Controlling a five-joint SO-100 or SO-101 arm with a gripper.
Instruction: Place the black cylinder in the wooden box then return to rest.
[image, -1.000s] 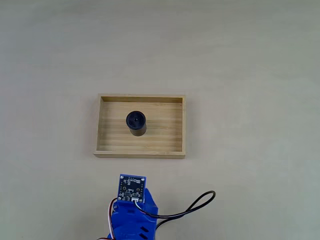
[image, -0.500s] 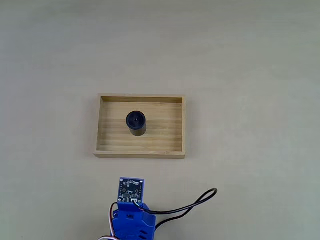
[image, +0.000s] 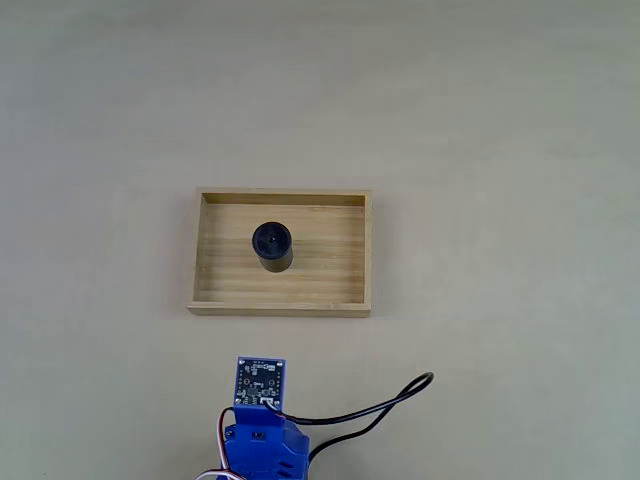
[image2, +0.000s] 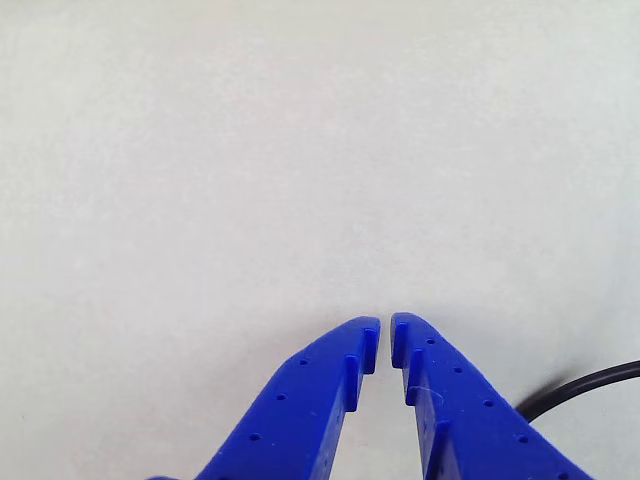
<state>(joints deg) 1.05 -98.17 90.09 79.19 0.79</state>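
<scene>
In the fixed view, the wooden box (image: 280, 254) lies near the middle of the pale table (image: 500, 150), with its long side running from 9 o'clock to 3 o'clock. The black cylinder (image: 272, 245) stands upright on the striped floor of the box, a little toward 9 o'clock from the box centre and somewhat nearer to the 12 o'clock wall. It touches no wall, and its round top face shines slightly.

At 6 o'clock from the box, well apart from it, the blue arm (image: 262, 448) sits at the lower edge of the picture. A small blue circuit board (image: 259, 379) is mounted on its upper end. A black cable (image: 385, 405) leaves the arm toward 3 o'clock and makes a loop on the table.

In the other view, the gripper (image2: 385, 342) enters from 6 o'clock. Its two blue fingers (image2: 320, 400) have small holes along them, and their tips are almost pressed together, with only a thin slit between. They pinch nothing; under them is only bare table surface. The black cable (image2: 580, 390) shows at the lower right.
</scene>
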